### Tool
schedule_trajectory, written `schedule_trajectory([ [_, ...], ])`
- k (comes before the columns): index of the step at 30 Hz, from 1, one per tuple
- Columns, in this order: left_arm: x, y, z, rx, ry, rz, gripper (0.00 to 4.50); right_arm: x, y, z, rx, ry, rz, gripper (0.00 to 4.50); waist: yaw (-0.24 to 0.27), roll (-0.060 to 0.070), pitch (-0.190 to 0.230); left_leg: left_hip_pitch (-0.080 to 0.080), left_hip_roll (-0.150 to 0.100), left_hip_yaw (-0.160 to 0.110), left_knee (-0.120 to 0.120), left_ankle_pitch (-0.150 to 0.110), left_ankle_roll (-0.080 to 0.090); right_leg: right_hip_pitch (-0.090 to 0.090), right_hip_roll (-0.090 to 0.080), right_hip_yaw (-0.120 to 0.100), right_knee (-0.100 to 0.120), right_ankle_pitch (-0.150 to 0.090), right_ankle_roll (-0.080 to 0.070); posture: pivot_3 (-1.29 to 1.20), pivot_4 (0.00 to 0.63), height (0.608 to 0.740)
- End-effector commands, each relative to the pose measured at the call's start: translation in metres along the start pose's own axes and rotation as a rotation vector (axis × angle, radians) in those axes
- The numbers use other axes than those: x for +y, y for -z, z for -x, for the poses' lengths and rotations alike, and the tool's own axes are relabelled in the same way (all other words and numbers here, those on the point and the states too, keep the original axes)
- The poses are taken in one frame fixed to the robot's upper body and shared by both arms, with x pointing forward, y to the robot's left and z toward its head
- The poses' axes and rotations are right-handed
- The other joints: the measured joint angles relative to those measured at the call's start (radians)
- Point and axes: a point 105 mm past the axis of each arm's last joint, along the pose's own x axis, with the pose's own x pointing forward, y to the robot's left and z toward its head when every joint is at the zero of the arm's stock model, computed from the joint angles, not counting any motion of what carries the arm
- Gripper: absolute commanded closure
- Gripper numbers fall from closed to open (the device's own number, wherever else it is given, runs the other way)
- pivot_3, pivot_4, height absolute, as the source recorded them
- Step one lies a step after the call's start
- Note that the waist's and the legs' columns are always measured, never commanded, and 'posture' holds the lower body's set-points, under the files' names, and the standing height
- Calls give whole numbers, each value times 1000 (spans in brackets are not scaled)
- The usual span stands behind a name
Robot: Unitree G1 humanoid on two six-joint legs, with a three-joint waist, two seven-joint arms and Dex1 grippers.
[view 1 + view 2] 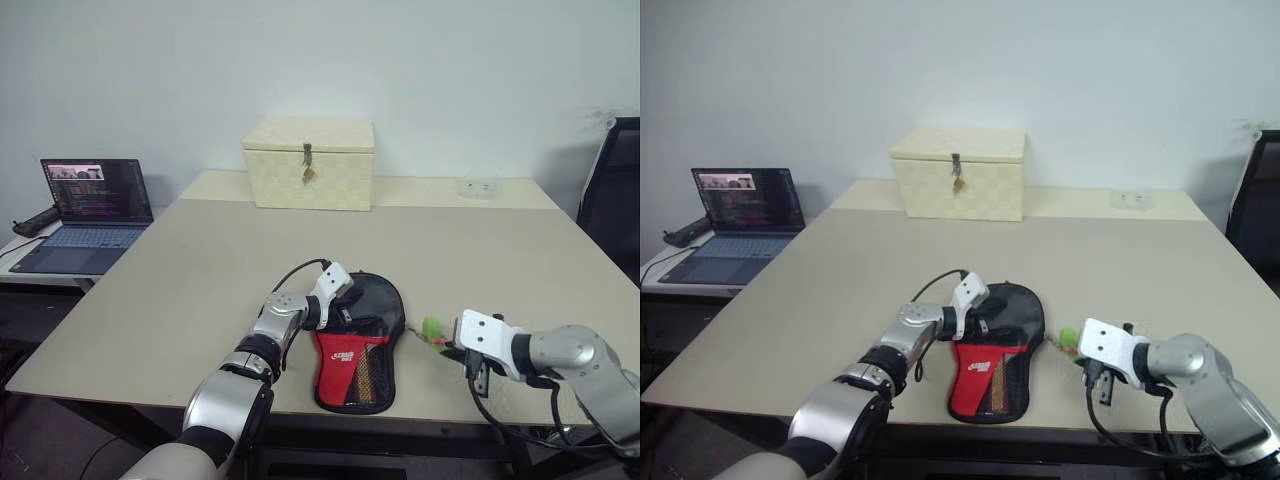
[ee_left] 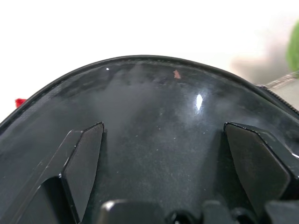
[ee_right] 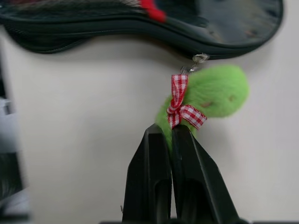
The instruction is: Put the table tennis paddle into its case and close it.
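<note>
Lying flat near the front edge of the desk (image 1: 200,260), the case (image 1: 360,345) shows its glossy black round end toward the box and its red panel and mesh pocket toward the robot. White lettering sits on the red panel, too small to read for certain. Paddle itself cannot be made out; whether it is inside cannot be told.

Left tool (image 1: 342,300) rests over the round black end of the case, fingers (image 2: 84,158) spread wide apart, nothing gripped between them; the left wrist view has the shiny black surface right under both fingers.

Right tool (image 3: 170,135) is clenched shut, fingers pressed together, on the lower end of a fuzzy green charm (image 3: 215,95) with a red-and-white checked ribbon (image 3: 182,105). The charm hangs by a small metal ring from the case's zipper edge. The fingertips pinch the fluff. In the head view the charm (image 1: 432,327) lies on the desk between case and right tool (image 1: 478,375).

Cream woven box (image 1: 310,162) with a metal latch stands at the far side. Open laptop (image 1: 90,210) sits on a side table to the left, screen text unreadable. A white socket strip (image 1: 478,186) lies far right.
</note>
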Motion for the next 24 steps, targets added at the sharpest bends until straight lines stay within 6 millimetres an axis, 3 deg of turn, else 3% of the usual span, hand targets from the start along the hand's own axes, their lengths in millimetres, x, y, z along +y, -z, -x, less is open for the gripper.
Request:
schedule_trajectory([
  [1, -7, 24, 0, 79, 4, 48, 0, 15, -9, 10, -15, -95, 34, 4480, 5, 0, 0, 0, 0, 0, 0, 0, 0, 0, 0, 0, 0, 0, 0, 0, 150, 740],
  [7, -8, 25, -3, 86, -4, 39, 0, 51, -20, 2, -56, -249, 35, 4480, 10, 0, 0, 1, 0, 0, 0, 0, 0, 2, 0, -1, -1, -1, 1, 0, 150, 740],
  [12, -10, 24, -5, 86, -3, 33, 0, 41, -22, -13, -63, -202, 41, 4480, 9, -1, 0, 5, 0, -1, 0, 0, 0, 5, 0, -1, -1, -2, 4, 0, 150, 740],
  [16, -10, 23, -7, 78, -5, 31, 0, 37, -25, -10, -61, -200, -8, 4480, 9, -1, 0, 7, 0, 0, 0, 0, 0, 7, 0, 0, -1, -2, 4, 0, 150, 740],
  [19, -9, 20, -6, 60, -3, 28, 0, 32, -23, -2, -43, -191, -56, 3799, 9, -1, 0, 8, 0, 0, -1, 0, 0, 8, 0, 0, -1, -2, 4, 0, 150, 740],
  [24, -1, 3, 3, -25, -2, 8, 0, 23, -32, 14, -61, -185, -168, 2165, 6, -1, 0, 8, 1, 0, -1, 0, 0, 8, 0, 1, -1, -2, 4, 0, 150, 740],
])
